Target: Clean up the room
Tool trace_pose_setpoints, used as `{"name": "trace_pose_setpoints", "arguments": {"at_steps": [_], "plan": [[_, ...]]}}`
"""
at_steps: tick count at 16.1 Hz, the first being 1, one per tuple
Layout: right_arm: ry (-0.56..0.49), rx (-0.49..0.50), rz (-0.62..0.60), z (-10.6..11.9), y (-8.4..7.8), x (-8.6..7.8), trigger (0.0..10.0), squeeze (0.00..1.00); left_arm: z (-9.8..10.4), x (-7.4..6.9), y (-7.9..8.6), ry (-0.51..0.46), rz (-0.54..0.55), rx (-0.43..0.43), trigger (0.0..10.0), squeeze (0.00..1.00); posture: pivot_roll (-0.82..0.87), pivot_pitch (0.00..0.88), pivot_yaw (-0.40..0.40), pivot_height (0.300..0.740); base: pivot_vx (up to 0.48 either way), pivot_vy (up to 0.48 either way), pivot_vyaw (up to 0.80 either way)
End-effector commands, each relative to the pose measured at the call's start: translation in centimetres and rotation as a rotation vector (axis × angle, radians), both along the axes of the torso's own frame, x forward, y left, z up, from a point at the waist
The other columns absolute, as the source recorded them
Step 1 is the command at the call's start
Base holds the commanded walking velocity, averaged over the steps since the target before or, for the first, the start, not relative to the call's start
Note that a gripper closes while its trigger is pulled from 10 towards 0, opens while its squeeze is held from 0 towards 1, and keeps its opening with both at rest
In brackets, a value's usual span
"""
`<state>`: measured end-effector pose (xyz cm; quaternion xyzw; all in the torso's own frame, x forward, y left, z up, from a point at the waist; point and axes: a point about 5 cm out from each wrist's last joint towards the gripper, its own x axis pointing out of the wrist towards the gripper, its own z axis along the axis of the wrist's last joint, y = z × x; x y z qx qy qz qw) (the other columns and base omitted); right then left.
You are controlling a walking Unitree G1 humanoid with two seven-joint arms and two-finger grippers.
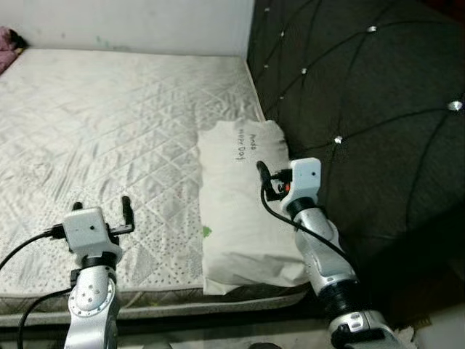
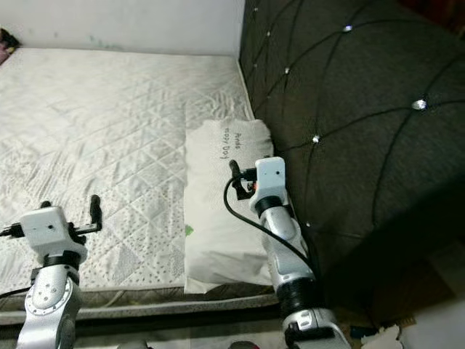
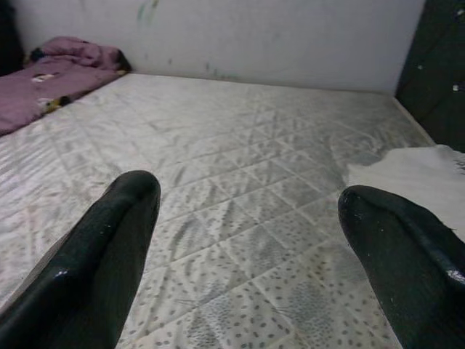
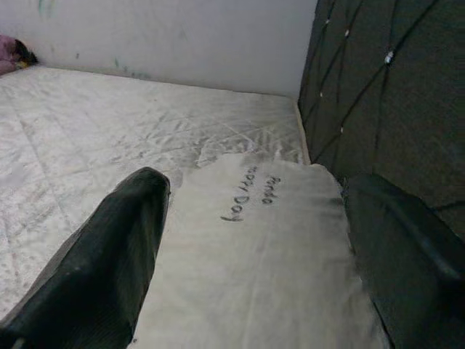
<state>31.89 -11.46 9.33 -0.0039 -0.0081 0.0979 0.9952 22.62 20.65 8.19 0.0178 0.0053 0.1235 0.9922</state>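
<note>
A white pillow [image 1: 240,211] with dark handwriting lies on the quilted white mattress [image 1: 109,123], against the black tufted headboard [image 1: 363,87]. My right gripper [image 1: 270,171] hovers over the pillow's middle, open, with nothing between its fingers. The right wrist view looks along the pillow [image 4: 254,247] toward the writing. My left gripper [image 1: 102,203] is over the mattress near its front edge, to the left of the pillow, open and empty. In the left wrist view the pillow's edge [image 3: 414,171] lies off to one side.
A crumpled purple blanket [image 3: 51,73] sits at the far left end of the mattress by the white wall [image 1: 131,22]. The headboard rises along the right side. The mattress's front edge runs just below the left gripper.
</note>
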Motion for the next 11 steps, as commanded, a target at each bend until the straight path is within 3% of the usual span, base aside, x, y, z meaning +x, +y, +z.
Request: {"name": "trace_pose_setpoints", "arguments": {"at_steps": [1, 5, 8, 11], "plan": [[-0.005, 0.0, -0.012, 0.3, -0.1, 0.0, 10.0, 0.0, 0.0, -0.1, 0.0, 0.008, -0.011, -0.013, 10.0, 0.0, 0.0, 0.0, -0.043, 0.74, 0.0, 0.0, 0.0], [0.002, 0.01, -0.019, 0.4, -0.2, 0.2, 10.0, 0.0, -0.3, -0.2, 0.1, 0.018, 0.009, -0.061, 10.0, 0.0, 0.0, 0.001, -0.046, 0.74, 0.0, 0.0, 0.0], [-0.02, 0.008, -0.013, 0.8, -0.3, 0.1, 10.0, 0.0, -0.2, -0.1, -0.3, 0.014, -0.019, -0.051, 10.0, 0.0, -0.01, 0.002, -0.045, 0.74, 0.0, 0.0, 0.0], [-0.044, 0.018, -0.053, 1.4, -1.3, -0.3, 10.0, 0.0, -0.3, 0.9, -1.0, 0.022, -0.075, -0.06, 10.0, 0.0, -0.07, 0.004, -0.004, 0.74, 0.0, 0.0, 0.0]]}}
